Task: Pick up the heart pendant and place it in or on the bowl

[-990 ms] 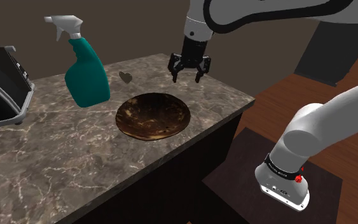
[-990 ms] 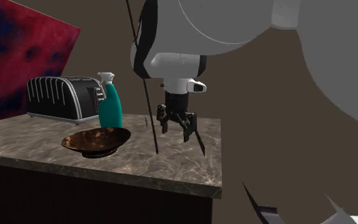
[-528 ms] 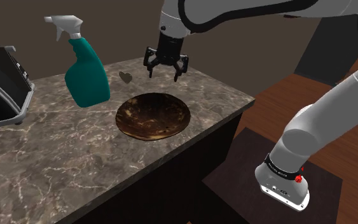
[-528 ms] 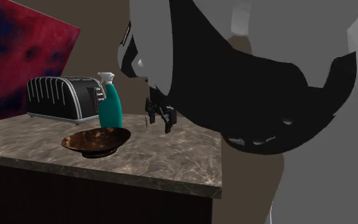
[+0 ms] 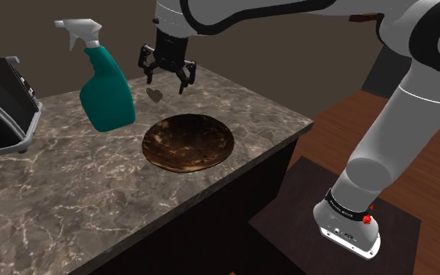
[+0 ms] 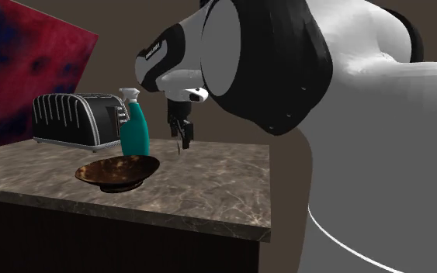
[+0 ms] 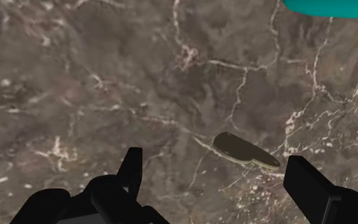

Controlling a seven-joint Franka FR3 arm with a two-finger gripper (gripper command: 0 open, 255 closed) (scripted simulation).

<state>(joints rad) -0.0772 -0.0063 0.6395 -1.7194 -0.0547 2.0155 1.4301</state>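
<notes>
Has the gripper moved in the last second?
Yes. In the shoulder view the gripper has shifted left, toward the spray bottle, and now hangs over the heart pendant.

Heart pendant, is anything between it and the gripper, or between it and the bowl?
Nothing visible. The open gripper hangs over the pendant with only air between, and the counter from pendant to bowl is bare. The spray bottle stands aside, at the shoulder view's left.

— Dim?
— Yes, muted and even. The counter [image 7: 107,83] below the gripper [image 5: 166,80] is flatly lit; the arm [image 6: 348,116] above it catches the brightest light.
— Shadows?
— Faint, soft-edged.
</notes>
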